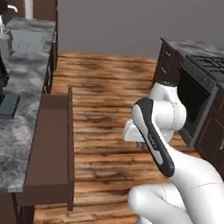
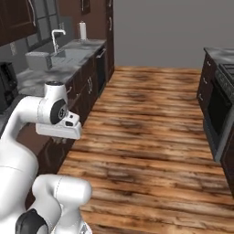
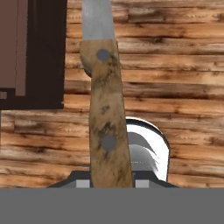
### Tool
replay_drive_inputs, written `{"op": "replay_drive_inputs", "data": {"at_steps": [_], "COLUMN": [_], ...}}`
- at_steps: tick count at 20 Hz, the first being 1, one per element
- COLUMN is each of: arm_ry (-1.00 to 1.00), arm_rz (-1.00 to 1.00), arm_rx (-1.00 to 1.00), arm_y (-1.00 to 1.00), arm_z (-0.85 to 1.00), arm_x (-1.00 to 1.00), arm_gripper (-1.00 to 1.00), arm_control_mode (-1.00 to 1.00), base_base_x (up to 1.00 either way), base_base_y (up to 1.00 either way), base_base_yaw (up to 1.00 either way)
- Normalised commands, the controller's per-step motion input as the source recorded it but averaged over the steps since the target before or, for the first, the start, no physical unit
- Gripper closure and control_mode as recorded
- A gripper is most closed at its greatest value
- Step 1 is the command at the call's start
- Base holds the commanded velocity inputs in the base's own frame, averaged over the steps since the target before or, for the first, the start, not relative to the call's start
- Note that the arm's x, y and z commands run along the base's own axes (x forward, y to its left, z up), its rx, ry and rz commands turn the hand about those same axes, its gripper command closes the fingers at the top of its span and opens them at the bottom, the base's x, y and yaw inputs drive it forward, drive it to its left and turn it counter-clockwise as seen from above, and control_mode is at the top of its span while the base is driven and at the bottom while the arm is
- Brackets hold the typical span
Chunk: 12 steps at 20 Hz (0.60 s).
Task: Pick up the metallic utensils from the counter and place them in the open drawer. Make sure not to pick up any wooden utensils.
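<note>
**A:** quick check for you, what's the gripper [image 3: 112,183] actually got?

**B:** Your hand view says a knife [image 3: 105,109]. It has a tan wooden handle with two grey rivets and a flat silver blade running off the top edge. The handle comes straight up from between the two finger tips, so you've got the jaws partly closed and clamped on it.

**A:** and where are you relative to the open drawer [image 1: 53,146]?

**B:** Not over it. In your left base view the hand sits out above the plank floor [image 1: 104,148], just right of the drawer front. The drawer sticks out from the marbled counter [image 1: 5,134], and its flat brown inside looks bare. In the hand view the drawer [image 3: 26,52] is off in the upper left corner, and there are floorboards under the knife.
</note>
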Motion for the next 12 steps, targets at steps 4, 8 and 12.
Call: {"op": "replay_drive_inputs", "data": {"at_steps": [4,8,12], "arm_ry": [0.00,0.00,0.00], "arm_rz": [0.00,0.00,0.00], "arm_rx": [0.00,0.00,0.00], "arm_y": [0.00,0.00,0.00], "arm_z": [0.00,0.00,0.00], "arm_x": [0.00,0.00,0.00], "arm_gripper": [1.00,1.00,1.00], "arm_control_mode": [1.00,1.00,1.00], "base_base_x": [-0.06,0.00,-0.17], "base_base_y": [0.79,0.63,0.17], "base_base_yaw": [-0.12,-0.09,-0.02]}}
